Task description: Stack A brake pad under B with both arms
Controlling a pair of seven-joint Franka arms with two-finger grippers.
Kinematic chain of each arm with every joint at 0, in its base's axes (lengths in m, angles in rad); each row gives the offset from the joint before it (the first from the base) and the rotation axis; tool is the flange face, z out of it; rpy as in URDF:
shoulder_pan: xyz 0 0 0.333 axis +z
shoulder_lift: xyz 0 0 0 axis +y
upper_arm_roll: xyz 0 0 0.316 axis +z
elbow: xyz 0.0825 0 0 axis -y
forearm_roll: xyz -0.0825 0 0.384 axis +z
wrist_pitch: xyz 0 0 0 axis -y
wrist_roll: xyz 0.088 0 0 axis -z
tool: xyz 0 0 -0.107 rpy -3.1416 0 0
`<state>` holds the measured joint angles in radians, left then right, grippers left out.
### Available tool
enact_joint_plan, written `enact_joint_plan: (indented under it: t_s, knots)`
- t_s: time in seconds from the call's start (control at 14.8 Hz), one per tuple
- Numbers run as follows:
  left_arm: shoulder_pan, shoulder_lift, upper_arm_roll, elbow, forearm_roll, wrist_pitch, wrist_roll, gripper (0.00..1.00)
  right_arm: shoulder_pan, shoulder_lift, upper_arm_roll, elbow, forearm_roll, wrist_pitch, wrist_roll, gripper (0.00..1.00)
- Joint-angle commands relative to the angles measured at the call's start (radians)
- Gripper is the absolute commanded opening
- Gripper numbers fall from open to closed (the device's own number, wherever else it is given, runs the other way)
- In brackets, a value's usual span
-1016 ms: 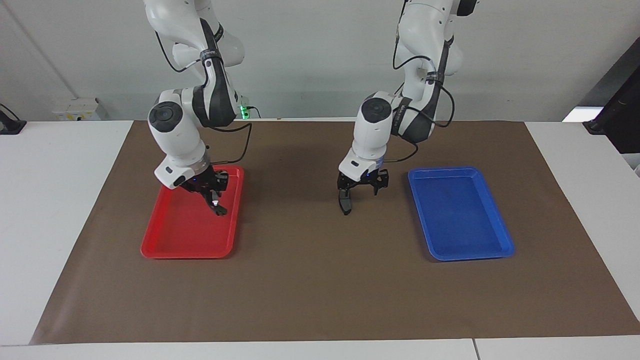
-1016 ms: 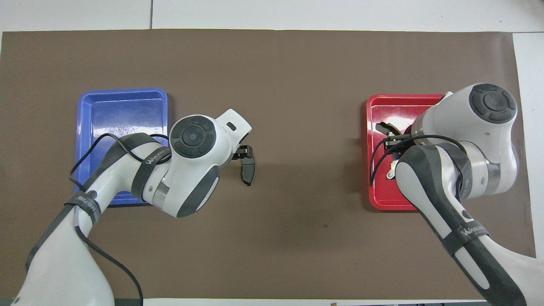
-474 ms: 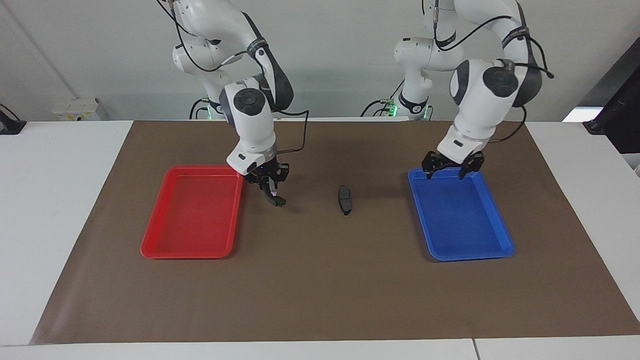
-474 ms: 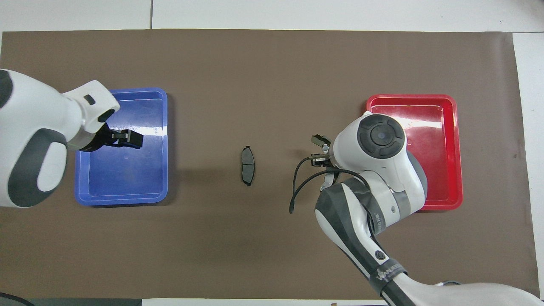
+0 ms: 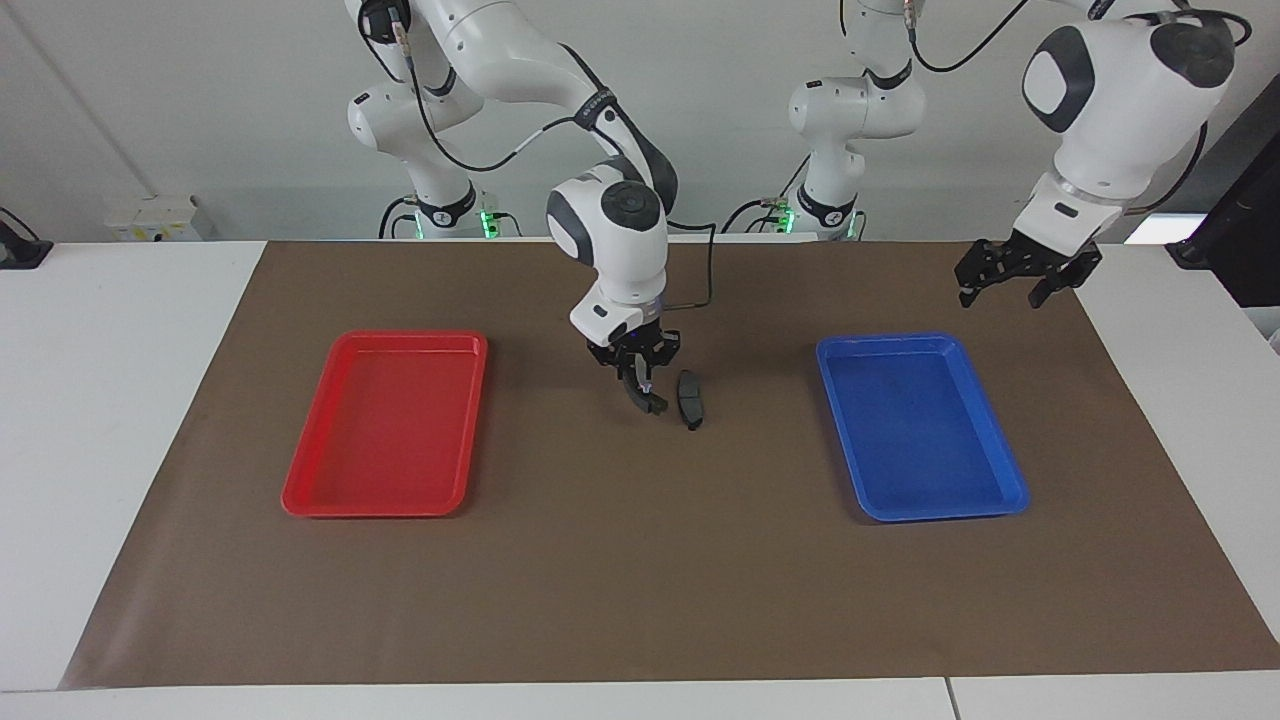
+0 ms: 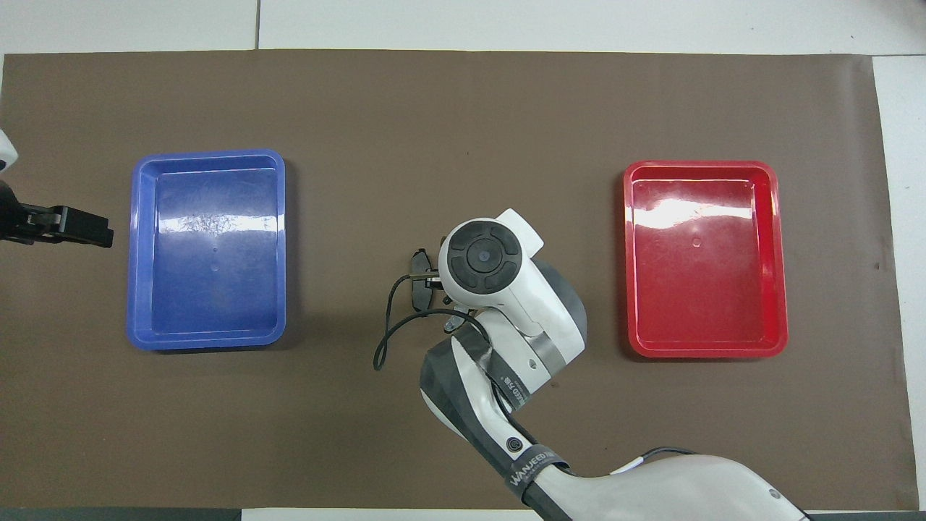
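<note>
The short dark grey pad A (image 5: 690, 399) lies on the brown mat at mid-table, between the two trays. My right gripper (image 5: 638, 376) hangs low just beside it, toward the right arm's end, and is shut on the black crescent pad B (image 5: 650, 402), which hangs down from the fingers close to A. I cannot tell whether B touches A. In the overhead view the right wrist covers its gripper and B, but most of A (image 6: 418, 258) shows. My left gripper (image 5: 1015, 282) is open and empty, raised beside the blue tray (image 5: 985, 500); it also shows in the overhead view (image 6: 79, 228).
The red tray (image 5: 300, 497) lies on the mat toward the right arm's end and the blue tray (image 6: 137, 289) toward the left arm's end; nothing lies in either. The brown mat (image 5: 640, 580) covers most of the white table.
The right gripper has carried B from the red tray to beside A. The left gripper let go of A on the mat, then drew back past the blue tray and rose.
</note>
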<state>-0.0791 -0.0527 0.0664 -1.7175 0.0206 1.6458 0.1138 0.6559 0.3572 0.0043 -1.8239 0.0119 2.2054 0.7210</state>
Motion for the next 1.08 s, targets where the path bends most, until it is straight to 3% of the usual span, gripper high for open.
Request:
enact_joint_plan:
  t_s: [0.0, 0.41, 1.02]
  knots:
    - [0.03, 0.065, -0.01, 0.142, -0.002, -0.11, 0.033, 0.99, 0.013, 0.063, -0.003, 0.075, 0.01, 0.013, 0.049, 0.0]
    - [0.032, 0.047, -0.01, 0.142, -0.011, -0.158, 0.033, 0.99, 0.036, 0.086, 0.003, 0.072, 0.007, 0.085, 0.034, 0.0]
    - [0.03, 0.036, -0.013, 0.127, -0.01, -0.181, 0.026, 0.99, 0.039, 0.104, 0.008, 0.069, 0.008, 0.091, -0.081, 0.0]
